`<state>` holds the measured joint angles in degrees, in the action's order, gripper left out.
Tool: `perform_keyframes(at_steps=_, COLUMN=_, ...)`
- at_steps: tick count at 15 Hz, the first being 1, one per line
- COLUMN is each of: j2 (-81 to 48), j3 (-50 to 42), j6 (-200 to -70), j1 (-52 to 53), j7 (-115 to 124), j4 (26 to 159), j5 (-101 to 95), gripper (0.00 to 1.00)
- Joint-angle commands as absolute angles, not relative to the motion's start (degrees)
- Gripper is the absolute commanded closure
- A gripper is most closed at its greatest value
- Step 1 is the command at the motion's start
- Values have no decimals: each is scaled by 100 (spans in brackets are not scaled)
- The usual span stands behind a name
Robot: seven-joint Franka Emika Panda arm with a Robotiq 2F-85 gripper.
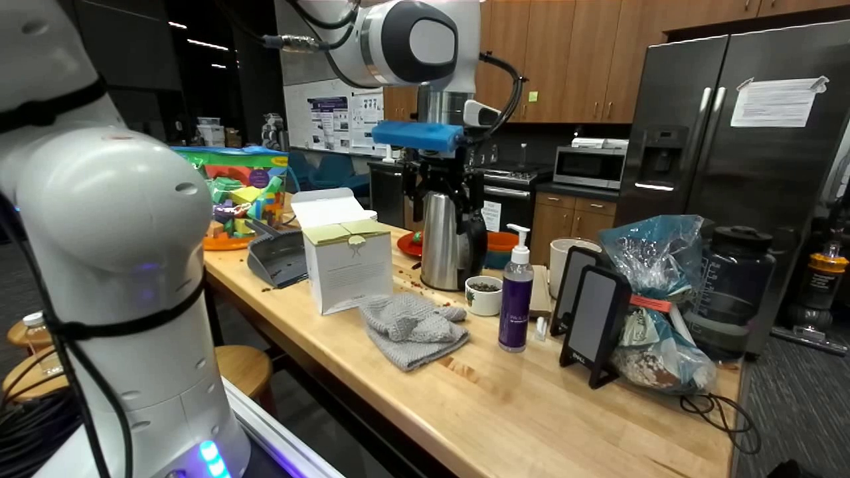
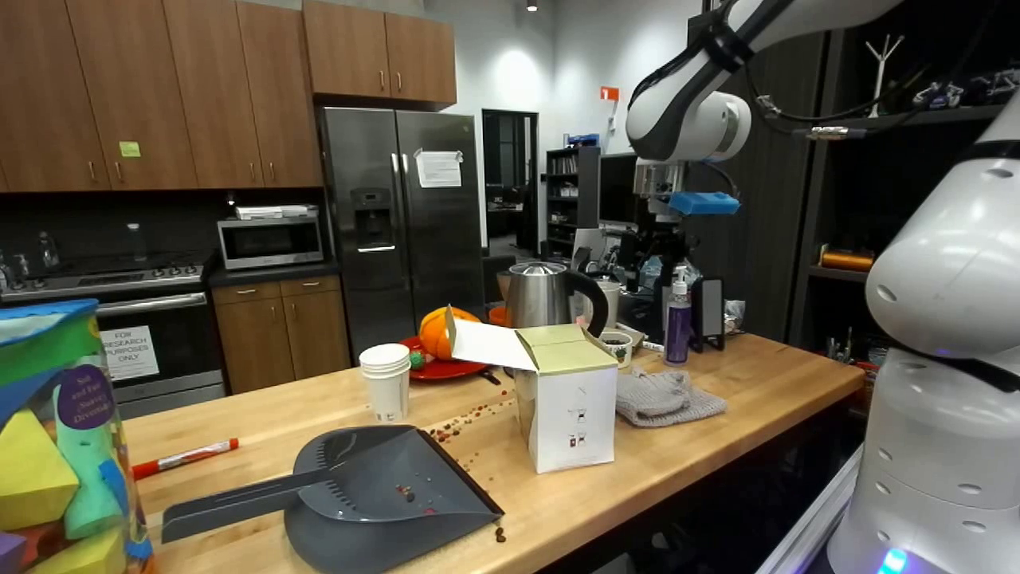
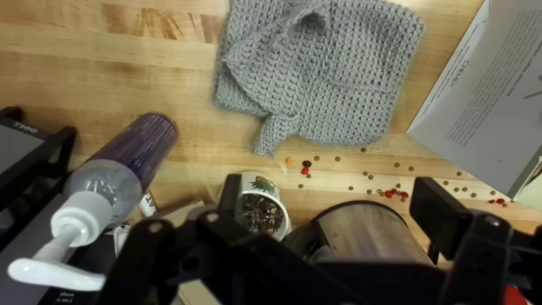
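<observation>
Kitchen: pale wooden counter [image 1: 531, 411] before brown wooden cupboards [image 1: 578, 66].
FOR RESEARCH PURPOSES ONLY: white paper sign [image 2: 130, 352] on the black oven [image 2: 179, 343].
CHEMEX: printed on the white cardboard box [image 3: 487, 97].
DELL: marked on the black, grey-fronted speaker [image 1: 594, 322].
Black two-fingered pincer [image 3: 332, 201]: fingers spread wide apart.
Black-handled silver metal kettle [image 1: 438, 245]: upright on the counter near the pincer; in the wrist view it shows between the fingers, partly hidden; contact cannot be told.

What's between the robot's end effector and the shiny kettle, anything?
Nothing visible. In an exterior view, the open end effector hangs in front of the top of the steel kettle. The pineapple-print cup stands lower, beside the kettle.
</observation>
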<state>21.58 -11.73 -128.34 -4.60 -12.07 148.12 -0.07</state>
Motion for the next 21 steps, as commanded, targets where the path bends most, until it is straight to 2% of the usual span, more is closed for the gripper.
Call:
perform_keyframes(at_steps=1, j2=2153, j3=-1107, j6=-12823, j1=-527, j7=-1231, j4=14805, j5=24, gripper=0)
perform_keyframes(at_steps=13, j2=2136, j3=-1013, j6=-12953, j1=-536, j7=-1197, j4=14870, j5=-146, gripper=0)
perform_keyframes(at_steps=21, j2=2320, j3=-466, j6=-15452, j1=-448, j7=-1100, j4=15939, j5=-745, gripper=0)
